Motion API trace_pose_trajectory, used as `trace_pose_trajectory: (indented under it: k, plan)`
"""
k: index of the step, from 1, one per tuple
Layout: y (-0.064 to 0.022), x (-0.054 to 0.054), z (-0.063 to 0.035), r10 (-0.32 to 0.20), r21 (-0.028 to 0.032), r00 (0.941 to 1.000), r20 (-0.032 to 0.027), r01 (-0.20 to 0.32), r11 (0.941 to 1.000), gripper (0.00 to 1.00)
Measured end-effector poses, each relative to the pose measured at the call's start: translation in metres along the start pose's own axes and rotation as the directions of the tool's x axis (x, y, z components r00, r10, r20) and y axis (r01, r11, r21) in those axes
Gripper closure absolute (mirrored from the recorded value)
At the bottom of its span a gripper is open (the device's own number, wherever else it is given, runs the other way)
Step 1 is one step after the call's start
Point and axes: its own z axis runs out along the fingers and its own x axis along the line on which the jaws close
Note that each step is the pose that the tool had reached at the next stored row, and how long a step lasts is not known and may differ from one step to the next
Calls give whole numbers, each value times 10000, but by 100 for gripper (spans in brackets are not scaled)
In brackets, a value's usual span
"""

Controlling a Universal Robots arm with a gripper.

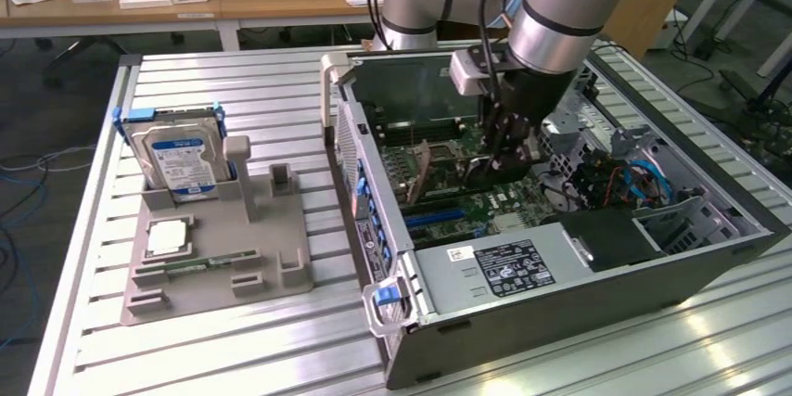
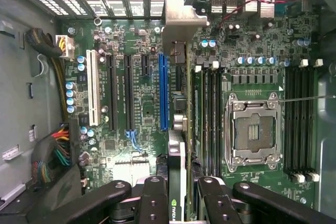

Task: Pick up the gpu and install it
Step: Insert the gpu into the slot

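Note:
My gripper [image 1: 505, 157] hangs inside the open computer case [image 1: 371, 183], low over the green motherboard [image 1: 495, 201]. It is shut on the gpu [image 2: 177, 153], a slim dark card seen edge-on in the wrist view, with its greyish metal bracket [image 2: 181, 17] at the case's slotted rear wall. Both black fingers [image 2: 155, 198] clamp the card's near end. The card stands upright just beside the long blue slot [image 2: 163, 93], between that slot and the memory slots [image 2: 210, 119]. In the exterior view the gpu [image 1: 483, 172] shows as a dark piece under the fingers.
A grey fixture tray [image 1: 273, 257] at the exterior view's left holds an upright hard drive [image 1: 184, 162], a CPU [image 1: 167, 236] and a green memory stick [image 1: 198, 266]. Inside the case are an open CPU socket [image 2: 254, 132], cable bundles [image 2: 55, 150] and a power supply [image 1: 507, 266].

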Motion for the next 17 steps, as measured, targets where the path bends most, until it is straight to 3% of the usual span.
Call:
trace_pose_trajectory:
  k: [17]
  plan:
    - [145, 58, 60, -28, -3, 10000, -2, 28, 10000, 73]
